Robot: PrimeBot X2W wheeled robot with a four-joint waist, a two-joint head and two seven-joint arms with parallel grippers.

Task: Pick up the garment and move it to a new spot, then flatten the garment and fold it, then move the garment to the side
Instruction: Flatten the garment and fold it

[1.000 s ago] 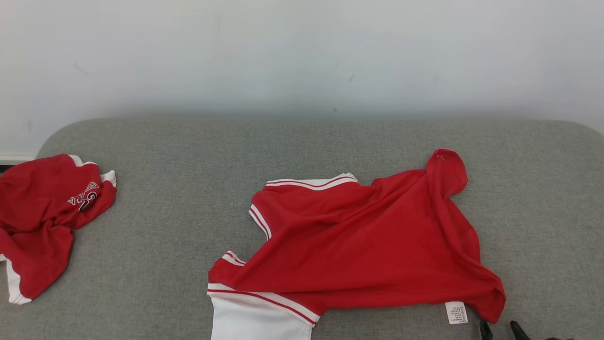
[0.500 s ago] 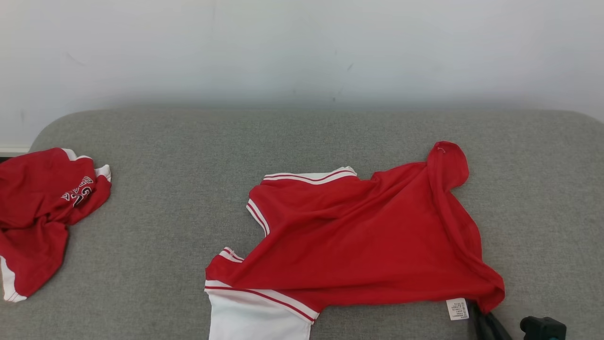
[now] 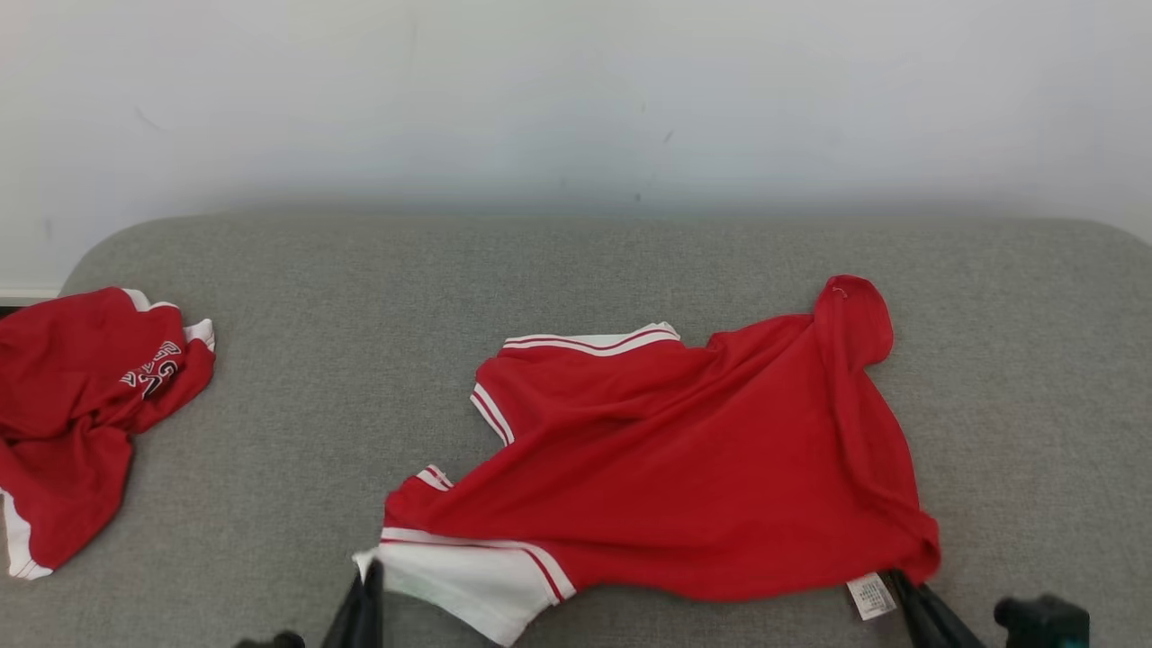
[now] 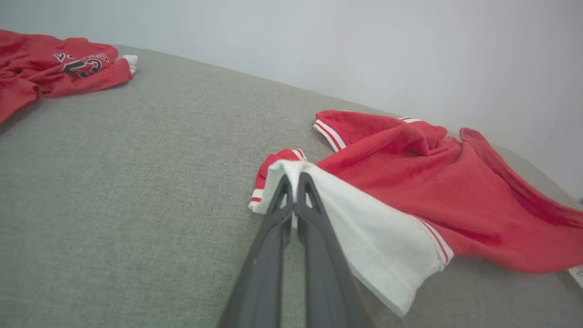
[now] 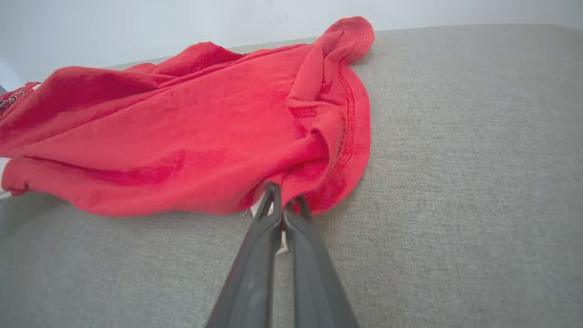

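The left hand [image 4: 294, 182] pinches the red jersey [image 3: 702, 450] at its white corner; the right hand [image 5: 282, 193] pinches its red hem corner.

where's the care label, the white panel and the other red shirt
care label [image 3: 869, 596], head view, centre of tag
white panel [image 4: 364, 237], left wrist view, its middle
other red shirt [image 3: 72, 432], head view, red body

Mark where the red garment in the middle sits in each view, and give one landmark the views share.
Head view: red garment, centre to right on the grey cushion.
Left wrist view: right half, white corner pinched in the left gripper.
Right wrist view: upper left to centre, hem pinched in the right gripper.
Shared landmark: its raised red fold at the far corner.
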